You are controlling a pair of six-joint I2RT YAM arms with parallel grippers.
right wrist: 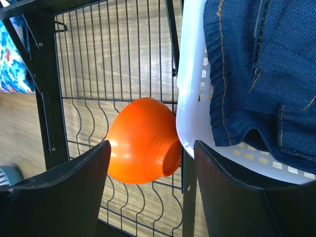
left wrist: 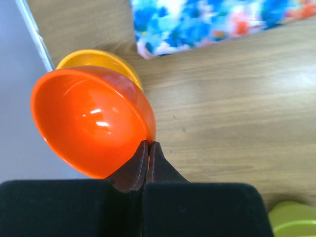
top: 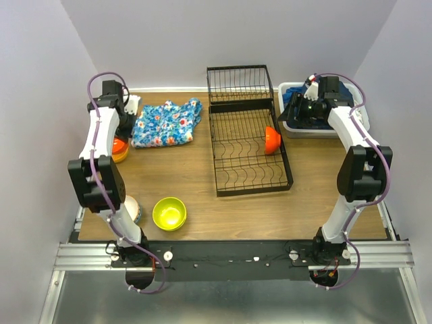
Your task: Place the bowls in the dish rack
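Bowls (top: 169, 213) are small, round, glossy plastic, and lie in several spots on the desk (top: 202, 182). One red-orange bowl (left wrist: 94, 123) is at the far L edge, pinched by its rim in the L end effector (left wrist: 148, 147). The fingers are closed almost flat together, w/ only the thin wall btwn them. It hangs tilted, open side toward the wrist cam, its inside shiny w/ light spots. A rim pinch looks like the only workable hold, since the body seems too wide for the fingers to span. Just behind it is a yellow-orange bowl (left wrist: 101, 59), upright; cannot tell if the two touch. A floral cloth (top: 167, 121) lies just R of them. The dish rack (top: 229, 179), black wire w/ curved dividers and an upright end section at the far side, sits centre-R on the desk. It already has one racked bowl (right wrist: 143, 140), orange, standing on edge against the rack's R side, foot ring toward the R wrist cam. On edge btwn wires is prob. how the rest should go, so they drain and pack close. The R end effector (right wrist: 150, 192) hovers over the rack's R rim beside a white basket (right wrist: 190, 103) of denim (right wrist: 261, 64). Its fingers are spread wide and hold nothing. A lime-green bowl (top: 169, 213) sits upright near the front, well apart from the rack. Another bowl (top: 135, 210), pale w/ a bluish edge, is mostly hidden under the L arm. Judging by this, most of the loading is not yet done.
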